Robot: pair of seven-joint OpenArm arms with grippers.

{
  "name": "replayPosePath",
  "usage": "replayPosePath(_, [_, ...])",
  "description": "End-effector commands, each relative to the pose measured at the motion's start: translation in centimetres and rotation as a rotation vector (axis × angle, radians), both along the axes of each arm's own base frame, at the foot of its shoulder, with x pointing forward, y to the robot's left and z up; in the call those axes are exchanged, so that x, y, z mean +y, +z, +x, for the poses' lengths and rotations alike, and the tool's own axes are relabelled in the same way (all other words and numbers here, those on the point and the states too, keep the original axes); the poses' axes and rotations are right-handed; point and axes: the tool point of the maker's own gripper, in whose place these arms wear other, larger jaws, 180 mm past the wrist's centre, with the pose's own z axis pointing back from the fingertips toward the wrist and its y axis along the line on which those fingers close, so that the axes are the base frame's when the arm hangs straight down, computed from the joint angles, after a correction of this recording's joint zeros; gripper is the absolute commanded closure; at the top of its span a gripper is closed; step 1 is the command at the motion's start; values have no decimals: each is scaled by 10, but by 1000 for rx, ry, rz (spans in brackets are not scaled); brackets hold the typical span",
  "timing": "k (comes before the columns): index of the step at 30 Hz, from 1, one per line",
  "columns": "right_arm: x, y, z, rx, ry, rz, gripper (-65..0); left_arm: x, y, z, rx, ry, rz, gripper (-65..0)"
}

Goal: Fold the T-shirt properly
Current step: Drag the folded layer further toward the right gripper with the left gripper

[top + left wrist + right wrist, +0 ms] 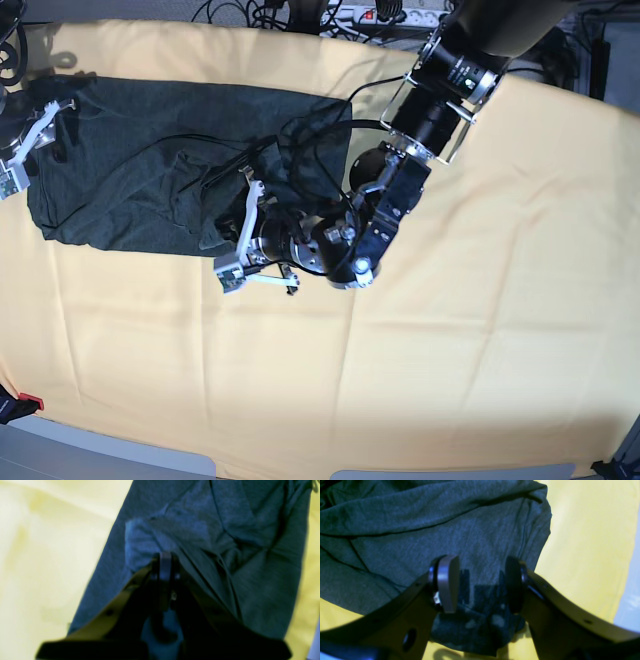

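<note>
A dark T-shirt (150, 180) lies crumpled on a pale yellow cloth (480, 330) that covers the tabletop, in the far left part of the base view. It is wrinkled, with folds and ridges running across it.

The left gripper (232, 250) is raised above the shirt's near right edge, its arm reaching in from the top right of that view. In the left wrist view the left gripper (165, 562) has its jaws together, holding nothing above the shirt (200, 542).

The right gripper (25, 150) is at the shirt's far left edge. In the right wrist view the right gripper (481, 582) has its jaws apart over the shirt (420, 530), near a corner of the fabric, with yellow cloth (582, 542) beside it. Nothing is gripped between them.
</note>
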Motion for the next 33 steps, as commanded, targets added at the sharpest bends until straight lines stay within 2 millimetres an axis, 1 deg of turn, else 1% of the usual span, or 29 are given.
replayPosePath(1, [-3,12,6,-35,10,-17,-313,0,27,14,-34,3,-57,0])
replayPosePath(7, [-3,12,6,-35,9,-17,-313,44,47,28,22,-19,-75,0])
replayPosePath(10, [-3,12,6,-35,10,-17,-313,62,46,24,45,-54,-47,0])
replayPosePath(12, [-3,12,6,-35,9,-17,-313,69,40,14,80,-93,-29,0])
replayPosePath(16, [-3,12,6,-35,9,-17,-313,72,27,-11,145,-182,19,0])
replayPosePath(19, [-3,12,6,-35,9,-17,-313,69,23,-18,144,-211,40,0])
replayPosePath(22, [-3,12,6,-35,9,-17,-313,64,26,-24,162,-232,7,0])
replayPosePath(24, [-3,12,6,-35,9,-17,-313,62,27,-27,173,-236,-7,0])
replayPosePath(28, [-3,12,6,-35,9,-17,-313,66,20,-25,161,-223,30,0])
replayPosePath(33, [-3,12,7,-39,10,-15,-313,67,19,-24,159,-221,34,0])
